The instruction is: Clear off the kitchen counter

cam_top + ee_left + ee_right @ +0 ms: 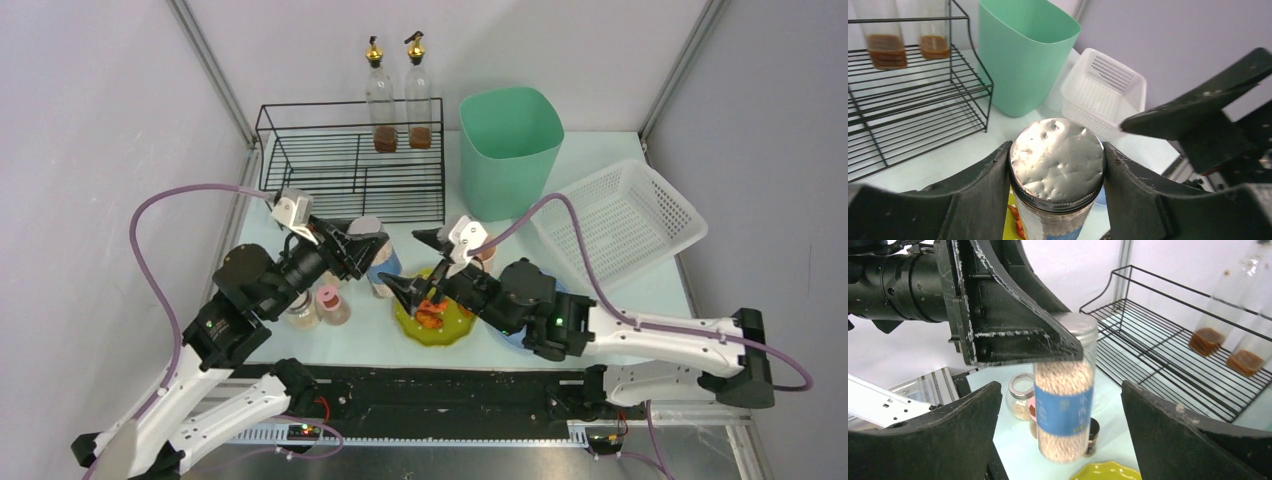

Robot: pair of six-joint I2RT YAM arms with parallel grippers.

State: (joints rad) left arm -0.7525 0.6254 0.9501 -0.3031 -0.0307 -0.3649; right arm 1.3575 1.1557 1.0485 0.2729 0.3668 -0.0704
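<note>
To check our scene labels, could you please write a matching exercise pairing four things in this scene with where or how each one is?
Things:
1. tall blue-labelled jar
2. glass bottles
3. white basket
4. yellow plate

States:
A. holds orange scraps
B. clamped in the left gripper
C. standing in the black wire rack
D. empty, right of the green bin

Pairs: 1-B; 2-C; 3-D; 4-A

Pale mint-green counter (pixel 365 335), black wire rack (pixel 350 165), teal-green bin (pixel 510 150), and a white basket (pixel 620 220) with a lattice pattern. A clear jar (pixel 1064 390) of pinkish-beige grains has a blue label (pixel 1063 412) and a silver lid (pixel 1058 157). The plate (pixel 445 332) is yellow.
</note>
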